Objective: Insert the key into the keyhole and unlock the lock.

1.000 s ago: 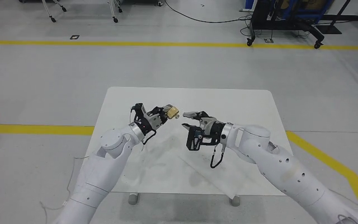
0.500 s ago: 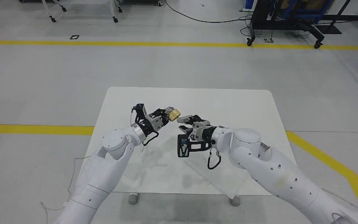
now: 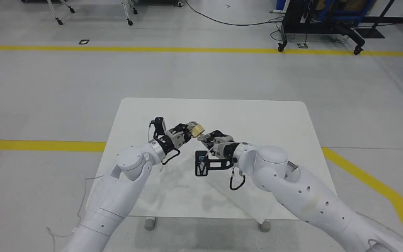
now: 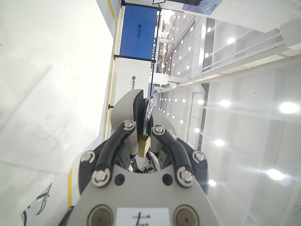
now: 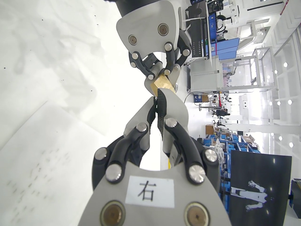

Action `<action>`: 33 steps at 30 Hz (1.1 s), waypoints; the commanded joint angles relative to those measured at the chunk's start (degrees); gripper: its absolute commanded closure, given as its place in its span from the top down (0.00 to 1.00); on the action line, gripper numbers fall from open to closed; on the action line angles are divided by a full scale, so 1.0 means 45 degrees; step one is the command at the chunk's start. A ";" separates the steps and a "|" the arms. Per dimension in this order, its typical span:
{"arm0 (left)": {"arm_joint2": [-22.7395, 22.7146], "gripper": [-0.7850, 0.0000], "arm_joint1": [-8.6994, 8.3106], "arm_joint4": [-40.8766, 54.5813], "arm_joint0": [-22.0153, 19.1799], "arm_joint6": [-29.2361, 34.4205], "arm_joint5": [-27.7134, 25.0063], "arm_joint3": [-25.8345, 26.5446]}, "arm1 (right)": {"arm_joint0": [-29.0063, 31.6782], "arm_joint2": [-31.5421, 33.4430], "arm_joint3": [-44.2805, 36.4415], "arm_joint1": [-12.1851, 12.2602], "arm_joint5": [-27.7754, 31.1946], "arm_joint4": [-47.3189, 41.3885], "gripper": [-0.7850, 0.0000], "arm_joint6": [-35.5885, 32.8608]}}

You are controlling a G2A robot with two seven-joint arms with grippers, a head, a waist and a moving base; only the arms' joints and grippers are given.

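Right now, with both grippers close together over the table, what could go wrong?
The right gripper has its tips at the lock, but alignment for insertion cannot be judged; a misaligned push could jam. The left gripper pinches the lock in mid-air above the table; a push may twist or drop it.

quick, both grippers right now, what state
left gripper: closed on the lock
right gripper: closed, tips at the lock; what it pinches is hidden

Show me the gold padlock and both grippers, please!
padlock [image 5: 162, 85], right wrist view, on its brass body.
left gripper [image 4: 146, 105], left wrist view, midway between its fingertips.
right gripper [image 5: 157, 99], right wrist view, midway between its fingertips.
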State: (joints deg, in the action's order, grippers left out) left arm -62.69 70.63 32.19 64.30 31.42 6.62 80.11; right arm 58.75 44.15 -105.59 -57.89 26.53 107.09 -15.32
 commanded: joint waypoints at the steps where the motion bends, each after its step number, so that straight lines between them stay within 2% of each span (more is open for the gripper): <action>1: -0.0009 0.00 0.0009 0.0009 0.0002 0.0040 0.0001 -0.0008 | 0.0125 0.0257 0.0117 -0.0030 -0.0325 -0.0562 0.00 0.0213; 8: -0.0073 0.00 0.0022 -0.0108 0.0053 0.0155 -0.0194 0.0052 | 0.1054 0.1663 0.0759 0.0001 -0.1074 -0.3594 0.00 0.2397; 11: -0.0064 0.00 0.0022 -0.0294 0.0094 0.0232 -0.0348 0.0131 | 0.1337 0.2290 0.1579 0.0025 -0.0592 -0.5348 0.00 0.3722; 19: -0.0173 0.00 0.0017 -0.0727 0.0257 0.0174 -0.0961 0.0321 | 0.1355 0.2849 0.3180 -0.0080 0.1106 -0.8537 0.00 0.4947; 24: -0.0194 0.00 0.0025 -0.0862 0.0318 0.0155 -0.0982 0.0391 | 0.1182 0.2912 0.3323 -0.0115 0.1655 -0.8325 0.00 0.5174; 33: -0.0260 0.00 0.0054 -0.0422 0.0246 0.0599 -0.0477 0.0265 | 0.0862 0.2746 0.2679 -0.0056 0.2001 -0.5175 0.00 0.4566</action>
State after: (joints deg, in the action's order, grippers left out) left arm -63.84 70.86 30.15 65.48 33.88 4.31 81.39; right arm 62.66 56.34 -93.30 -58.20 35.47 82.71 5.33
